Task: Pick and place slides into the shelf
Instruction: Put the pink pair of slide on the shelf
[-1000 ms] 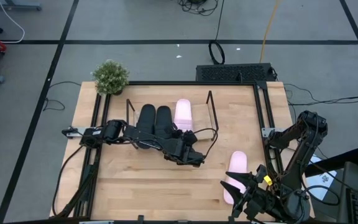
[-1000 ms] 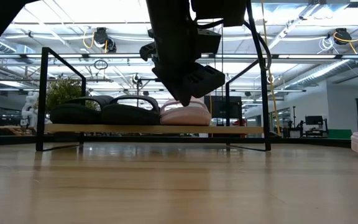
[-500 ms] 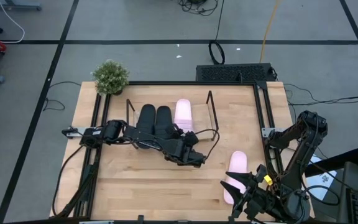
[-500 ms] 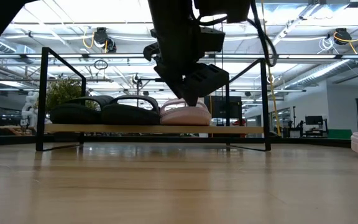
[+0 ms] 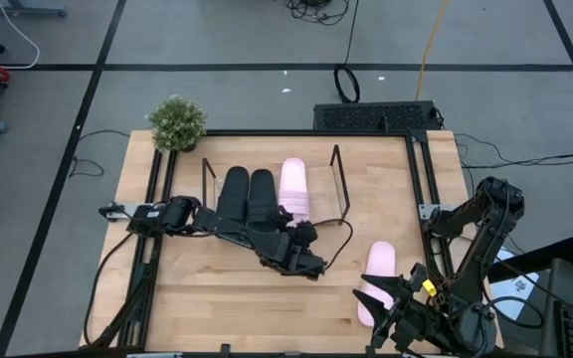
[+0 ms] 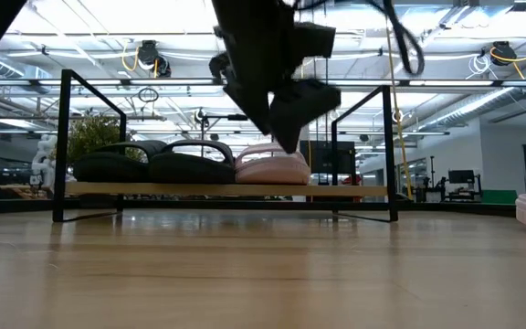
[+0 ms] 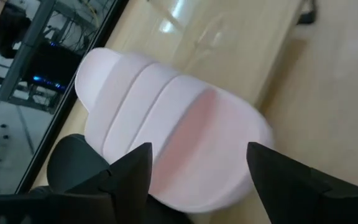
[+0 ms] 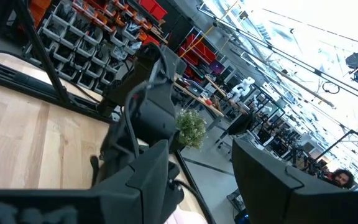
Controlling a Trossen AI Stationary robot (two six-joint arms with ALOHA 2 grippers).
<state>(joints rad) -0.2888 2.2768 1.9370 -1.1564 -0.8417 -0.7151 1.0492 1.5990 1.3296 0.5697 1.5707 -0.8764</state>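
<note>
Three slides on shelf: two black slides (image 5: 248,194) side by side, one pink slide (image 5: 293,183) just right of them in the high view, all on the wooden base.
Shelf (image 5: 339,167): black wire rack toward the table's far edge; free slot at its right end.
Fourth slide: second pink slide (image 5: 378,270) on the table (image 5: 207,298) near the front right corner, well apart from the shelf, next to the right arm.
Left gripper (image 5: 309,266): just in front of the shelf, near the shelved pink slide; fingers (image 7: 126,171) spread, nothing between them. Wrist view looks onto the pink slide (image 7: 166,137).
Right gripper (image 5: 391,320): front right corner of the table, beside the loose slide; fingers (image 8: 151,174) apart, empty.
Plant (image 5: 176,122): small potted one at the far left corner.
</note>
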